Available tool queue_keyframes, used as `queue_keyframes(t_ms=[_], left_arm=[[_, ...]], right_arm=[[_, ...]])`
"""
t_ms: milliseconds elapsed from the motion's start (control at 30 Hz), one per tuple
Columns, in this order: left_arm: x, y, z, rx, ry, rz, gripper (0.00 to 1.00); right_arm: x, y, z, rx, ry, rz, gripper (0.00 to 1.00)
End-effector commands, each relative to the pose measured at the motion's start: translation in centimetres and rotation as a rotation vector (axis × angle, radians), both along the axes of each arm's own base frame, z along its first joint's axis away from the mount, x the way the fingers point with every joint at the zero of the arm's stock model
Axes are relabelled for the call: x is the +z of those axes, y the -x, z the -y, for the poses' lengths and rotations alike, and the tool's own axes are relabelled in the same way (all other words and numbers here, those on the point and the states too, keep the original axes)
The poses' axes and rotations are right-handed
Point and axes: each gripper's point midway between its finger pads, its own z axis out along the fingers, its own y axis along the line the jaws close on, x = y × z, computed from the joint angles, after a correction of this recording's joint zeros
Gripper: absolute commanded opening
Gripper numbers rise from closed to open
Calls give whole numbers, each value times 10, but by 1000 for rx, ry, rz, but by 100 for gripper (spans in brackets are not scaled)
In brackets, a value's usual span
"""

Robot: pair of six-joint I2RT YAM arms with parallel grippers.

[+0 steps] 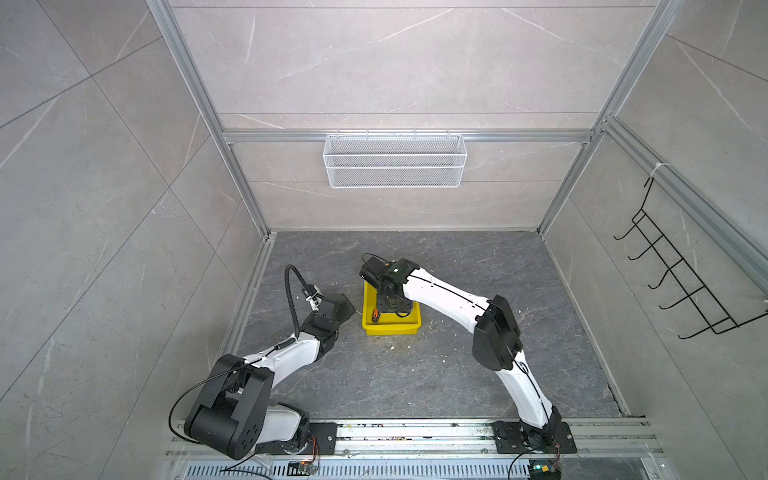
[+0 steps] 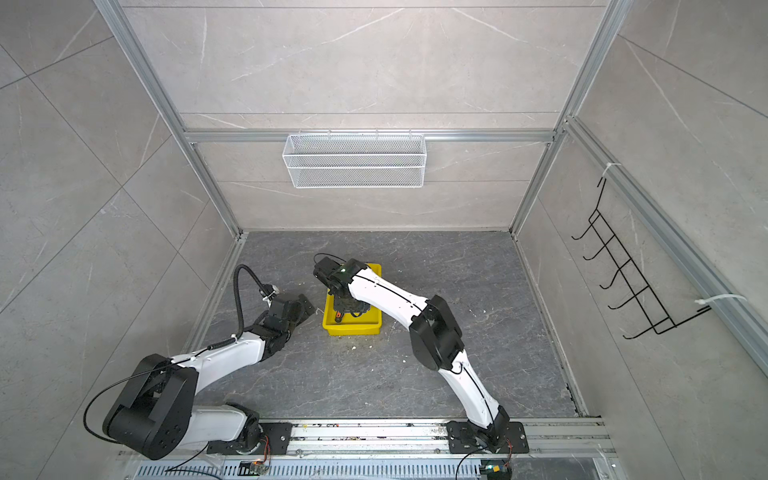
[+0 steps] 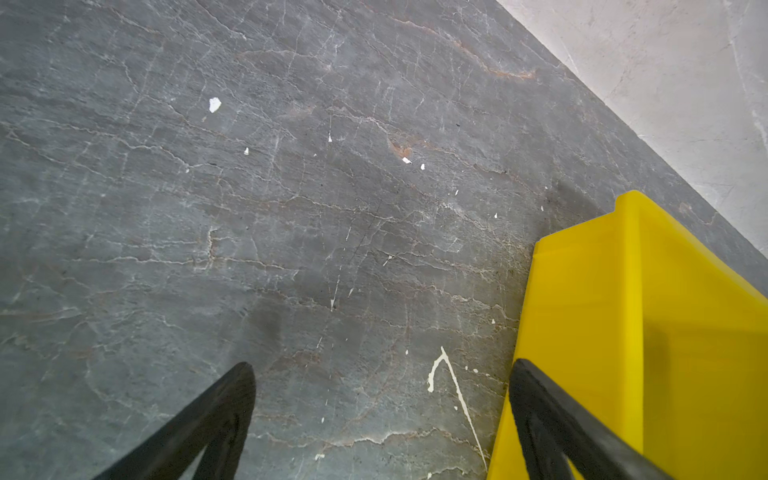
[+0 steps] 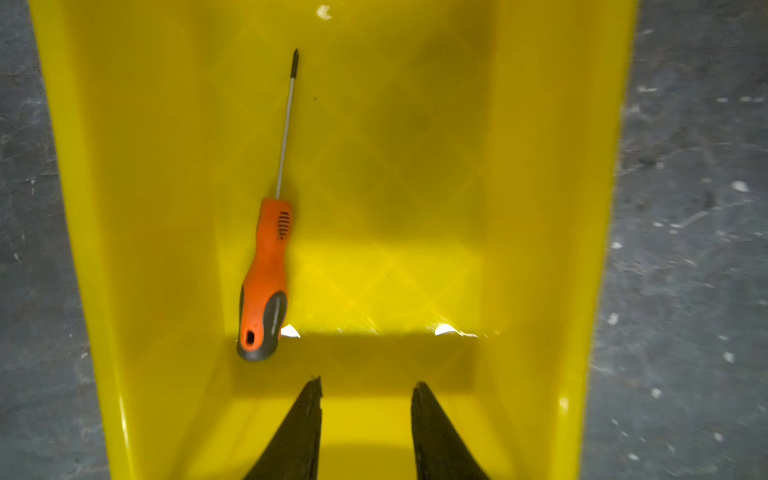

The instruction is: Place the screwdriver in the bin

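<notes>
Just below centre in both top views, flat in the lower-left corner of the bin (image 1: 390, 329): screwdriver (image 1: 375, 316), loose, butt end nearest the tips of the right gripper (image 4: 368, 384), untouched. Jaws slightly parted, empty. Left gripper (image 3: 382, 365) wide apart, empty, beside the bin.

Orange screwdriver (image 4: 266, 266) flat in yellow bin (image 4: 540, 208)

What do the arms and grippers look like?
The left arm and right arm have white shells, black joint housings and black cables along them. The left carries a ribbed black hose; the right wrist shows a green light. The left gripper and right gripper have black tapered jaws.
</notes>
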Motion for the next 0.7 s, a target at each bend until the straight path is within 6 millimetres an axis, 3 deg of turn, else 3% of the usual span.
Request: queue_keyframes(t_ms=[0,67,233,433,533,600,667], left_arm=[[10,-5,-6,26,-17,30,97],[9,-5,-6,27,-21,20,97],[5,-5,-6,18,-28,-8,97],[2,-6,-6,16,-42,-24,97],[2,-6,-7,14,-48,-29,97],[1,-5,-8,16,-51,-29,98],[0,-5,-9,20,-57,-31,97]], right_arm=[[51,9,31,-6,-2,126,40],[65,15,56,-40,17,190,40],[110,36,143,-217,117,388,44],[137,74,232,-440,219,545,47],[143,82,254,-475,294,581,53],[147,82,257,-477,326,589,67],[152,81,255,-481,325,593,88]])
